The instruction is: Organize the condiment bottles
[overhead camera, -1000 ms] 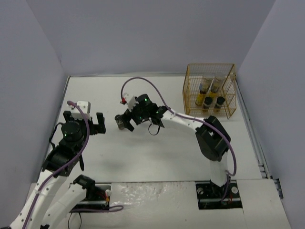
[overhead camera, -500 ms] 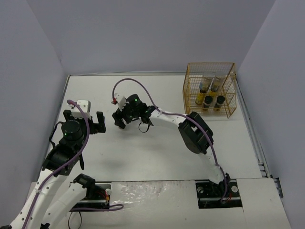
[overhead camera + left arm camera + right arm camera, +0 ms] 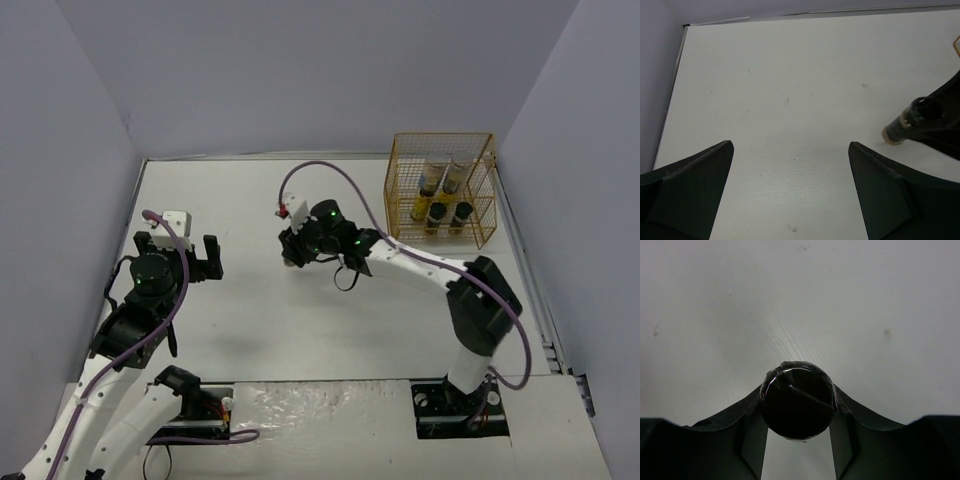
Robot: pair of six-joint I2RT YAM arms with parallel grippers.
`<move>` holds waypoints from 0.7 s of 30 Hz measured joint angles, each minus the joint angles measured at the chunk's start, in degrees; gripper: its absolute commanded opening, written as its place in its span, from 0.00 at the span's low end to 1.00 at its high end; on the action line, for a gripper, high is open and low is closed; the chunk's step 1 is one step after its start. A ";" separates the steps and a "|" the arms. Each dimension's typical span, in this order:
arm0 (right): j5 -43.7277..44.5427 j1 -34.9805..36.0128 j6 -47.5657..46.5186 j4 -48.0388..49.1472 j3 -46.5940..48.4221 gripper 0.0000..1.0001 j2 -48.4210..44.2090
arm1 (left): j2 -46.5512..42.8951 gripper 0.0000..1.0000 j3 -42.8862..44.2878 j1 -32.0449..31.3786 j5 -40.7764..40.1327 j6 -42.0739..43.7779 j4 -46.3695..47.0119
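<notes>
The right gripper [image 3: 296,250] pinches a short dark jar [image 3: 797,400] near the middle of the white table [image 3: 250,330], well left of the yellow wire rack [image 3: 481,190] at the far right corner. From the right wrist, the jar's round black lid sits squarely between the two dark fingers [image 3: 752,432], which press on it from either side. From the left wrist, the same jar leans at a tilt in that grip, its pale-edged base pointing down toward the tabletop; whether the base touches the surface cannot be told.

The left gripper [image 3: 790,145] hangs over bare table at the left side, its fingers [image 3: 690,190] spread wide with nothing between them, and apart from the jar.

Inside the rack stand four more containers: two slim yellow-labelled bottles [image 3: 431,180] at the back and two short black-lidded jars [image 3: 437,212] just in front of them, all upright.
</notes>
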 measured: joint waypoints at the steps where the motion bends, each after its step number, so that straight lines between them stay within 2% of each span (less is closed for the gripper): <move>1: 0.68 -1.14 0.07 -0.47 -1.83 0.17 -3.68 | 0.00 0.97 0.00 0.00 0.00 0.00 0.00; 7: 7.96 -12.62 0.31 -3.45 -9.27 0.16 -24.16 | 0.02 0.97 0.00 0.00 0.02 0.00 -0.03; 10: 11.52 -18.30 1.29 -5.42 -11.03 0.13 -30.61 | 0.11 0.97 0.00 0.00 0.20 0.00 -0.04; 17: 14.75 -31.65 6.05 -8.19 -14.51 0.13 -33.80 | 0.48 0.97 0.00 0.00 0.59 0.00 -0.07; 21: 15.72 -34.91 8.63 -9.50 -14.91 0.13 -32.20 | 0.48 0.97 0.00 0.00 0.59 0.00 -0.09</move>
